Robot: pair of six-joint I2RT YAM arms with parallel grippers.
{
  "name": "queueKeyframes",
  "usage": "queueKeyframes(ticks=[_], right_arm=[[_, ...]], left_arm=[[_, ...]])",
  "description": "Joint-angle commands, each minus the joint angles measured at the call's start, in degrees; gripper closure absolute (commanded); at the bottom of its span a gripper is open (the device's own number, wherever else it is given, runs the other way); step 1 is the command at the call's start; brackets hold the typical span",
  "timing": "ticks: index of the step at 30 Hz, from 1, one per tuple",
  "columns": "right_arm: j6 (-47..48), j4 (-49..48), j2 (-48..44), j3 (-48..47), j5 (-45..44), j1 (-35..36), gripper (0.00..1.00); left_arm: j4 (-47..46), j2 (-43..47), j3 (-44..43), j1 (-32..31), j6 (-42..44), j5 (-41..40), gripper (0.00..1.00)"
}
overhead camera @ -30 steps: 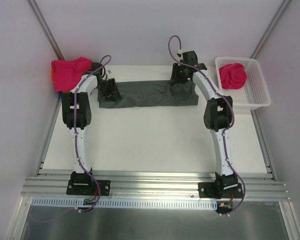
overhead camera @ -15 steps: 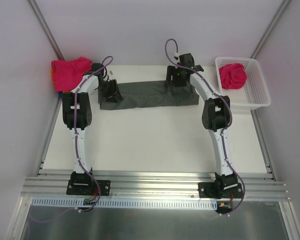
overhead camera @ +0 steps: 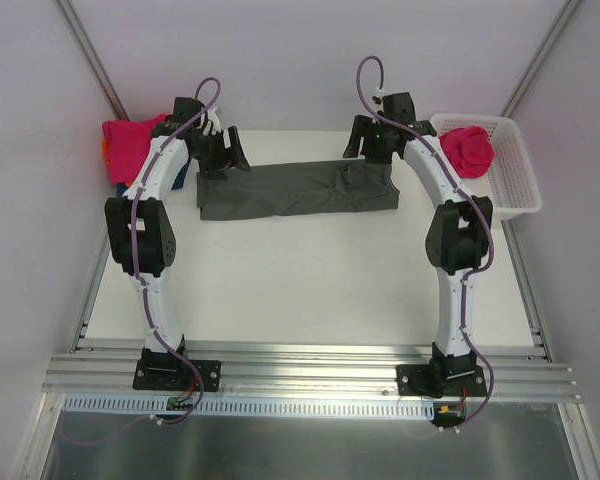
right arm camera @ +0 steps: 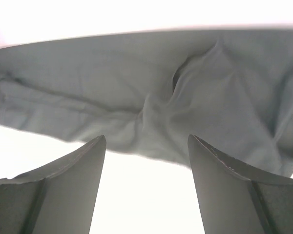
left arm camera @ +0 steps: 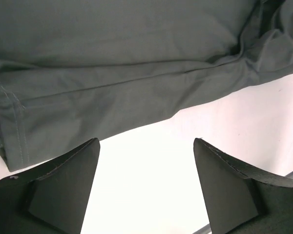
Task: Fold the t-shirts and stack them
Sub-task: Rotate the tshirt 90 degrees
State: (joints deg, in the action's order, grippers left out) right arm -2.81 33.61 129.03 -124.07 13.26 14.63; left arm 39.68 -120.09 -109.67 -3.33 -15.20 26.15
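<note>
Over the white table (overhead camera: 310, 290), left gripper (left arm camera: 146, 161) and right gripper (right arm camera: 146, 156) hover wide-spread (both empty) above the dark grey t-shirt (overhead camera: 295, 190).

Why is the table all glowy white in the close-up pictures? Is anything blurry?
Left wrist view: the white table is blown out to blank glare; the dark grey cloth t-shirt is sharp, stitching visible. Right wrist view: same glare, shirt folds slightly soft, its far edge hazy. Top external view: even light, nothing washed out.

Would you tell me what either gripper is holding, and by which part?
Nothing; the left gripper and right gripper are both open and empty, the grey shirt unheld.
</note>
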Motion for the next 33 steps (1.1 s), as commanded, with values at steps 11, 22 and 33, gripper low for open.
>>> queueKeyframes(ticks=[11,22,33], right_arm=[[-5.63,1.55,-1.42,12.19,8.10,0.57,0.29],[-3.78,1.81,4.38,6.56,4.76,0.66,0.28],[-5.27,2.60,8.42,4.37,3.09,0.49,0.26]], left_arm=[[1.10,-9.19,-5.99,0.69,7.37,-2.86,0.31],[1.10,-15.52,-7.93,2.54,7.21,-3.48,0.34],[3.20,-12.11,1.80,2.89,4.22,1.52,0.35]])
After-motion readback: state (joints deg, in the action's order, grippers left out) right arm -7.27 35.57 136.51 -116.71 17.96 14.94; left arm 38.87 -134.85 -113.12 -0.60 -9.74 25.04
